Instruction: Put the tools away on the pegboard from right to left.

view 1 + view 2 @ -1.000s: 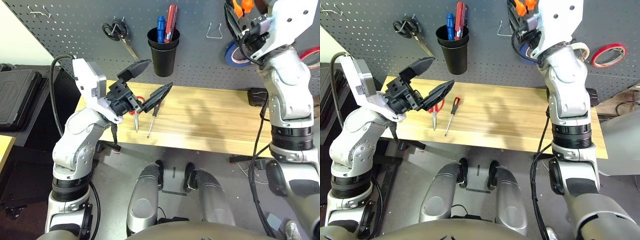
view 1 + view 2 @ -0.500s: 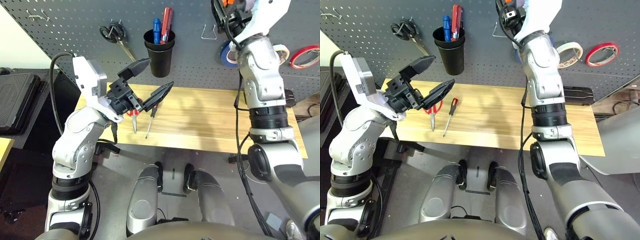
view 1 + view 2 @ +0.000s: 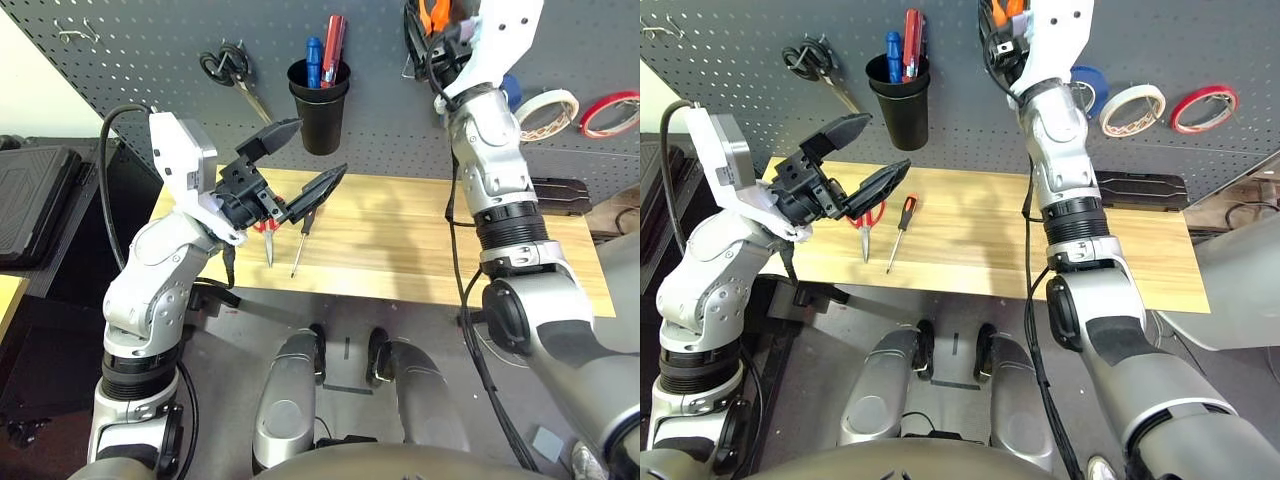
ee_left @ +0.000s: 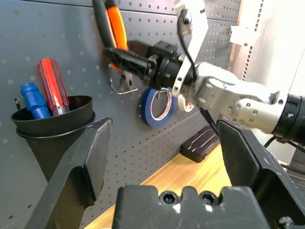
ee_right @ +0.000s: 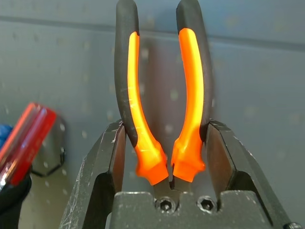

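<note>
My right gripper (image 5: 165, 128) is shut on the orange-and-black-handled pliers (image 5: 188, 71), held up against the top of the pegboard (image 3: 150, 60) near a bare metal hook (image 4: 122, 86). The cream-white tape roll (image 3: 547, 111) hangs on the board to the right of that arm. The slim screwdriver (image 3: 302, 237) and the red-handled scissors (image 3: 870, 222) lie on the left part of the wooden table (image 3: 400, 240). My left gripper (image 3: 320, 148) hovers open above them, holding nothing.
On the board hang black-handled scissors (image 3: 230, 66), a black cup (image 3: 322, 98) with a blue and a red screwdriver, a blue tape roll (image 3: 1086, 88) and a red tape roll (image 3: 610, 112). A black box (image 3: 560, 194) sits at the table's back right.
My right arm has swung left along the pegboard with the pliers, uncovering the cream tape roll. The left arm has stayed put.
</note>
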{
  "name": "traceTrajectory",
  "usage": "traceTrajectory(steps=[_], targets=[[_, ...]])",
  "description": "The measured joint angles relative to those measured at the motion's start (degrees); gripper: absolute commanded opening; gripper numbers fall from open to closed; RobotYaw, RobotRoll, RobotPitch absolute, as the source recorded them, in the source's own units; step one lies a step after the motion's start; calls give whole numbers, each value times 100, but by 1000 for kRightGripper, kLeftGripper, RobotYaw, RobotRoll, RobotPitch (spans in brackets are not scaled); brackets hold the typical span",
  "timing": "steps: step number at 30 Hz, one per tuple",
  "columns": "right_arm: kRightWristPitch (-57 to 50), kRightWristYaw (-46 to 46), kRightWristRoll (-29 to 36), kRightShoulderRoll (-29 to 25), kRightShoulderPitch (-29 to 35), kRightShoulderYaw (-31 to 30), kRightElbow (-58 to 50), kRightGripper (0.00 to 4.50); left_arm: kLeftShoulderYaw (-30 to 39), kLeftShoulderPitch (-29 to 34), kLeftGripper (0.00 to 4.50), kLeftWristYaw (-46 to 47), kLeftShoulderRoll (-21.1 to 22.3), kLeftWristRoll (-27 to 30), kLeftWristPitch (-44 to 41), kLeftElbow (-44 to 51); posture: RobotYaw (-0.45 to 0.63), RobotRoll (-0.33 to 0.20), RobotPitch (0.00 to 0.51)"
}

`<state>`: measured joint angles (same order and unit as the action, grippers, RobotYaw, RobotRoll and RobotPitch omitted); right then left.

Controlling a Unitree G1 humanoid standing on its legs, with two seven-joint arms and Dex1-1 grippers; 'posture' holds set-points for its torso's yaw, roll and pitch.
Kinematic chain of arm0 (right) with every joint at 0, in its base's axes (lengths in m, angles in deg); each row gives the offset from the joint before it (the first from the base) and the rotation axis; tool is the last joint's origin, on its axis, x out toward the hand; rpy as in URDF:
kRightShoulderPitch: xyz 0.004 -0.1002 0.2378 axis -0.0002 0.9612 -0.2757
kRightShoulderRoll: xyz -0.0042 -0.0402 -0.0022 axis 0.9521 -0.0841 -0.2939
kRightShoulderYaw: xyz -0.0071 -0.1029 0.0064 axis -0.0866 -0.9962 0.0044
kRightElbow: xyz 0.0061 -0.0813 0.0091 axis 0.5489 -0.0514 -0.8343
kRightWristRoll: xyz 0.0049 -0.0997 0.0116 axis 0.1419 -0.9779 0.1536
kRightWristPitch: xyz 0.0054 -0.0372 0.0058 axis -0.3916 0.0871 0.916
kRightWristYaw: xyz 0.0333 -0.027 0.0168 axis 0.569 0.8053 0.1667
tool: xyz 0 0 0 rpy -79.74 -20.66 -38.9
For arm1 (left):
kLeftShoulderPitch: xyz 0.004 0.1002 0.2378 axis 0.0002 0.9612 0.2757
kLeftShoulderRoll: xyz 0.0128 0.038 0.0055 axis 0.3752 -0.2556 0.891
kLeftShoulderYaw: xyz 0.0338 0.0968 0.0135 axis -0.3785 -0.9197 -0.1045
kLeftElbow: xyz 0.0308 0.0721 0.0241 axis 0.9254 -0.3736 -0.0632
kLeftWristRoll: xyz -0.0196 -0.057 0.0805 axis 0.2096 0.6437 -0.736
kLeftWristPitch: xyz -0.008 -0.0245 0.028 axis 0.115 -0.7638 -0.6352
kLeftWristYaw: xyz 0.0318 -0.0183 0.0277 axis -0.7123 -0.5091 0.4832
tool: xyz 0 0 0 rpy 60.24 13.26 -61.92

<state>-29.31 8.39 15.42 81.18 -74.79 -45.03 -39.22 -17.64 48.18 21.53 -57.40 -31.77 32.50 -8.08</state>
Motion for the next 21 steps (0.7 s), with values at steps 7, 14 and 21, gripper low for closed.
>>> traceTrajectory(steps=[7,14,21], targets=[[93,-2,-82,59,4,-45,210,2645,-3,-12,4500,0,9,38,-11,0,243,0,227],[1043,-71,-344,70,225,-138,62,4425,-15,-13,4500,2,37,70,-24,0,243,0,227],[1994,-65,-571,-83,837,-261,-1058,4425,-60,-17,4500,6,55,99,-31,8,244,0,226]])
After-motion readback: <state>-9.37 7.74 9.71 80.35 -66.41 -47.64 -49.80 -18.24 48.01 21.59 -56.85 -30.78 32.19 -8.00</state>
